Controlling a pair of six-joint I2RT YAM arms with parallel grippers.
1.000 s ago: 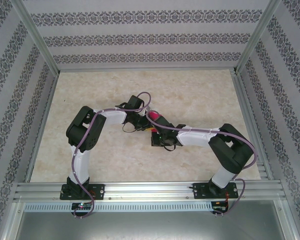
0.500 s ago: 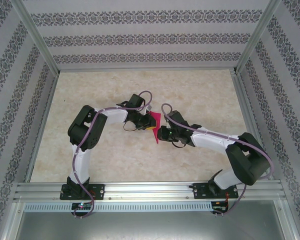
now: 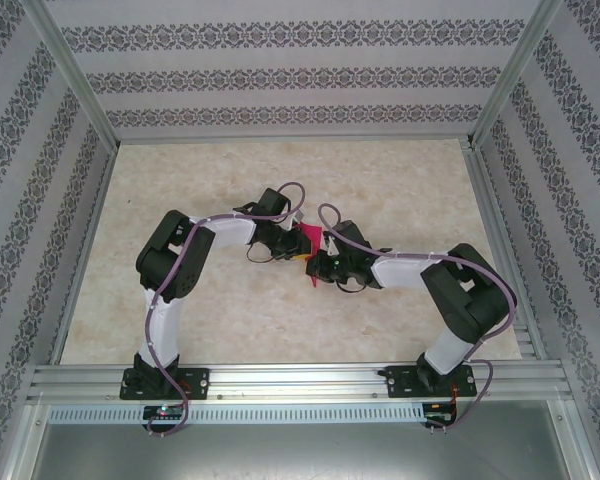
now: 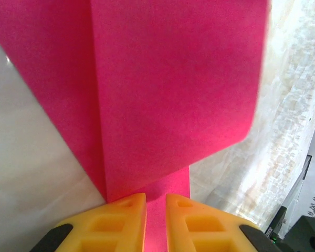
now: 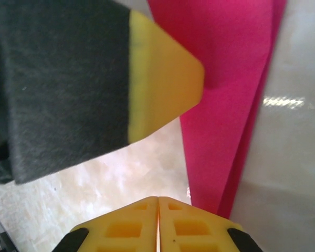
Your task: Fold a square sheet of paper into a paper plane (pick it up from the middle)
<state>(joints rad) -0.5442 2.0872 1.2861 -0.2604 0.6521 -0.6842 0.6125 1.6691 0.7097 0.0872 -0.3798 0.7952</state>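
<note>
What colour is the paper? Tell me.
The paper is plain magenta-pink; it shows best in the left wrist view.

White-and-black arms (image 3: 225, 232), purple cables (image 3: 420, 257), yellow claw fingers (image 4: 115, 220)

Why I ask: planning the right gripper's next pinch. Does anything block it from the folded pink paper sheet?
Nothing visible does. The folded magenta-pink paper sheet lies just beside the shut right gripper; the left gripper, pressing on it, sits aside.

Paper (image 4: 173, 94) under left gripper (image 4: 156, 202) (table (image 3: 400, 190) centre)
</note>
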